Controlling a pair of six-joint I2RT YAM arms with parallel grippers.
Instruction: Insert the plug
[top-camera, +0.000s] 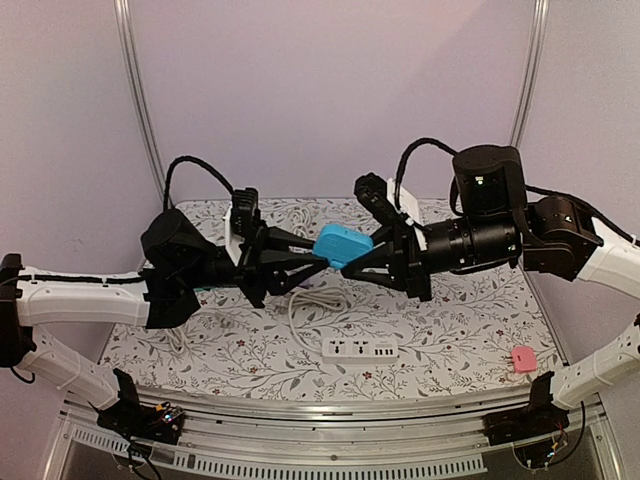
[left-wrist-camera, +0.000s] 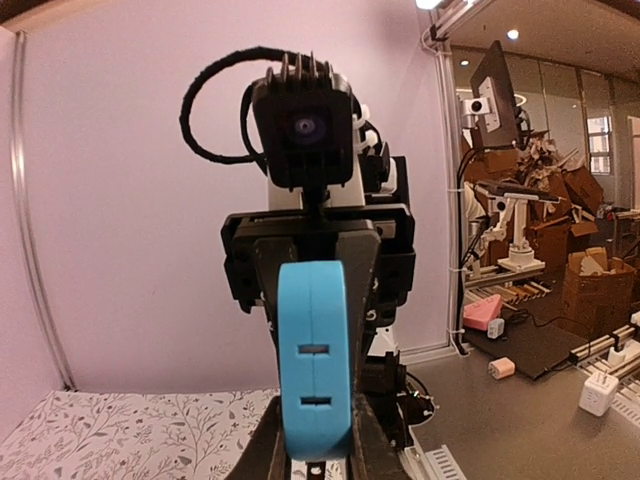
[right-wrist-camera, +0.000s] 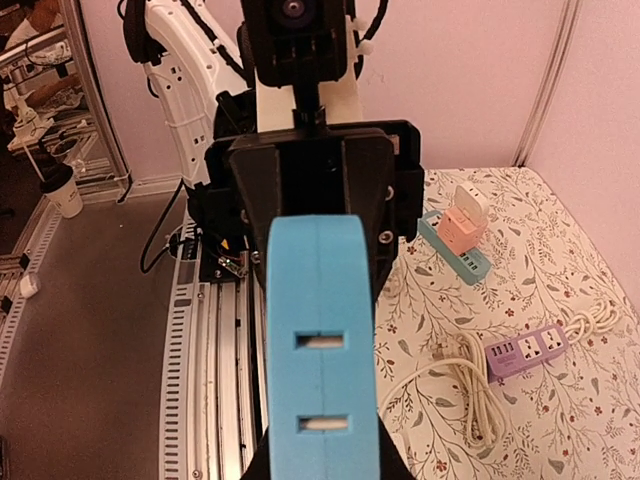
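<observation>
A blue plug (top-camera: 342, 245) is held in mid-air above the table's middle, between both grippers. My left gripper (top-camera: 312, 262) grips it from the left and my right gripper (top-camera: 376, 250) from the right, fingertips facing each other. In the left wrist view the plug (left-wrist-camera: 313, 350) stands on edge between my fingers (left-wrist-camera: 372, 440), two slots facing the camera. In the right wrist view the plug (right-wrist-camera: 322, 340) fills the centre, with the left gripper's black body (right-wrist-camera: 310, 170) behind it. A white power strip (top-camera: 360, 349) lies on the table below.
The white strip's cable (top-camera: 300, 305) loops on the floral table cover. A small pink plug (top-camera: 524, 359) lies at the front right. The right wrist view shows a purple power strip (right-wrist-camera: 527, 350) and a teal strip (right-wrist-camera: 468, 262) bearing a pink plug (right-wrist-camera: 462, 222).
</observation>
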